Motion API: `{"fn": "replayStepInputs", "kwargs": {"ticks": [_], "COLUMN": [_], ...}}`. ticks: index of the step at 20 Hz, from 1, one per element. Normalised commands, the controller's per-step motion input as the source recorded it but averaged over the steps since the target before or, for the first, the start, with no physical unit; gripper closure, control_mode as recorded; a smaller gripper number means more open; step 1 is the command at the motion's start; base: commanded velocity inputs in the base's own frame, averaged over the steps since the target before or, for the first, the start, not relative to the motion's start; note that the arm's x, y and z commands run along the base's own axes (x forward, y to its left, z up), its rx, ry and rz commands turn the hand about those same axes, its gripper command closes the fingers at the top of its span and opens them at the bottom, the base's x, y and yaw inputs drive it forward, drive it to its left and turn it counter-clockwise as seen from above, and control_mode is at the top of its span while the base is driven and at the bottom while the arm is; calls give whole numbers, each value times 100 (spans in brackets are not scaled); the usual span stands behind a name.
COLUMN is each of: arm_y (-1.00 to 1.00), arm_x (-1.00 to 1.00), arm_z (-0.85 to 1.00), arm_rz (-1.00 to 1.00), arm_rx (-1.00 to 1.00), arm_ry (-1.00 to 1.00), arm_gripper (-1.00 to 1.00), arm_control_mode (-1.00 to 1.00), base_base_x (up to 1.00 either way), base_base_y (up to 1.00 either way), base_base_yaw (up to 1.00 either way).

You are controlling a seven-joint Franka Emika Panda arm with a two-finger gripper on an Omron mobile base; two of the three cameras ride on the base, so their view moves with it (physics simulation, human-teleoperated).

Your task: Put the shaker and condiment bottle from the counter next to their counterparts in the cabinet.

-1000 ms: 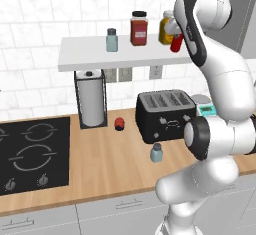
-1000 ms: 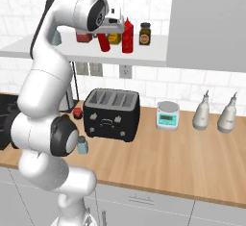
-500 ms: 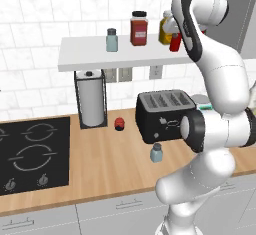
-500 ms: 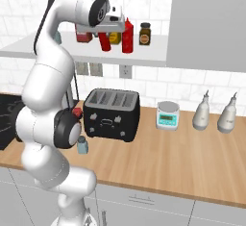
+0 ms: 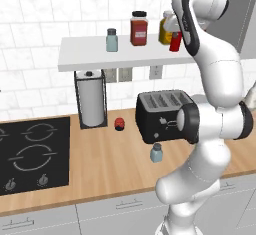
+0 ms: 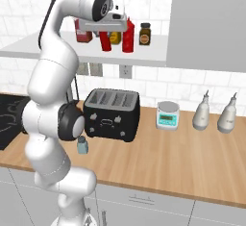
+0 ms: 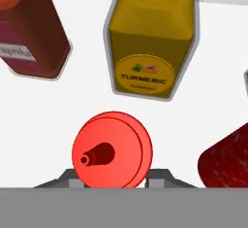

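Observation:
My gripper [image 6: 108, 28] is shut on a red condiment bottle [image 6: 105, 42] over the white cabinet shelf [image 6: 43, 52]. The hand view looks down on its nozzle cap [image 7: 112, 156], held between the fingertips [image 7: 160, 176]. Just to its right stands the matching red bottle [image 6: 128, 36], whose edge shows in the hand view [image 7: 225, 161]. In the left base view the held bottle [image 5: 175, 41] hangs beside the yellow jar [image 5: 166, 29]. One pale blue shaker [image 5: 112, 40] stands on the shelf. Another shaker [image 5: 156, 152] stands on the counter [image 5: 100, 174] in front of the toaster [image 5: 162, 114].
A red-filled jar [image 5: 139, 28] and a small dark jar [image 6: 144, 32] also stand on the shelf, and a grey door panel [image 6: 206, 23] closes its right end. The counter holds a paper-towel roll [image 5: 91, 104], a small red object [image 5: 119, 124], the cooktop [image 5: 30, 151], a scale [image 6: 167, 115] and two pale bottles [image 6: 201, 114].
The arm's upper links have leaned slightly to the left. The held red bottle has barely shifted and stays over the shelf by the yellow jar.

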Motion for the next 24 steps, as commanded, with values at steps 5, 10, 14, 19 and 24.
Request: {"fn": "replayStepInputs", "kwargs": {"ticks": [5, 10, 14, 19, 24], "arm_y": [-3, -7, -1, 3, 17], "arm_x": [8, 2, 0, -22, -58], "arm_z": [-15, 0, 4, 8, 0], "arm_rz": [1, 0, 0, 0, 0], "arm_rx": [-2, 0, 0, 0, 0], "arm_ry": [6, 1, 0, 0, -4], "arm_gripper": [-100, -100, -100, -100, -100], "arm_control_mode": [-100, -100, -100, -100, -100], "base_base_x": [0, 0, 0, 0, 0], "base_base_y": [0, 0, 0, 0, 0], "base_base_yaw": [0, 0, 0, 0, 0]}}
